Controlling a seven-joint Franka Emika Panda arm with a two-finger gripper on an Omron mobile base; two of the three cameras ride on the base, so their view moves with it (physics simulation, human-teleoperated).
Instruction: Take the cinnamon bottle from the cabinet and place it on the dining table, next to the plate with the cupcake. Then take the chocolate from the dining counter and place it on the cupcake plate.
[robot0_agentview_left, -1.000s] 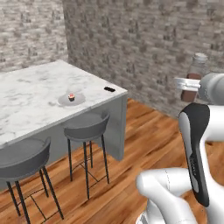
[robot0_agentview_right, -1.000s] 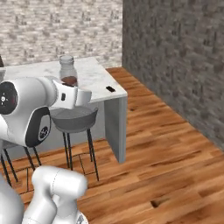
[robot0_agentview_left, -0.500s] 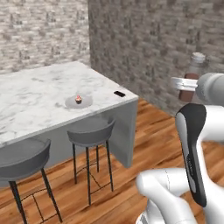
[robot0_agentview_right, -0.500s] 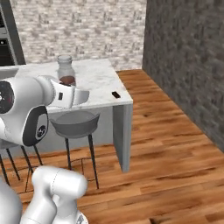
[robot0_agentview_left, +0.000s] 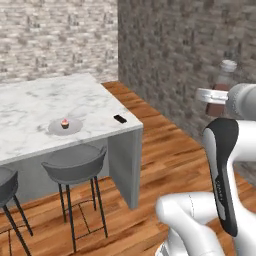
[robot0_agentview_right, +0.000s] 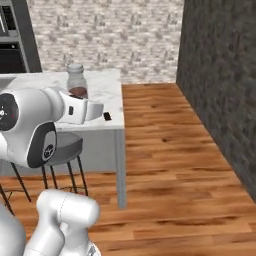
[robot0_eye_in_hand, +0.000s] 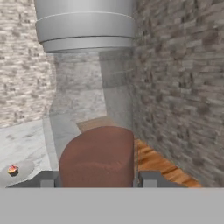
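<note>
Since the earlier frames the whole scene has swung across both base views: the base is turning and driving, so the camera moved, not the furniture. The bench now sits nearer and more square ahead, and its far corner has slid toward the middle of the left view. My reading is that the carry leg is well along and the set-down beside the plate comes next, with the chocolate step untouched.

Largest to smallest, counted:

- One bench, marble-topped, standing on the wood floor.
- Two stools tucked under its near edge in the left base view, the second cut off at the frame's left.
- One arm, held high with the tool out in front.
- One bottle, upright, clear, brown powder at the bottom, grey cap on top. The tool is clamped on its lower part; a finger shows at each side in the hand view. It hangs in the air, well apart from the bench top.
- One plate, round and grey, near the bench's near edge.
- One cupcake on that plate.
- One chocolate, a small dark bar near the bench's corner, apart from the plate.
</note>
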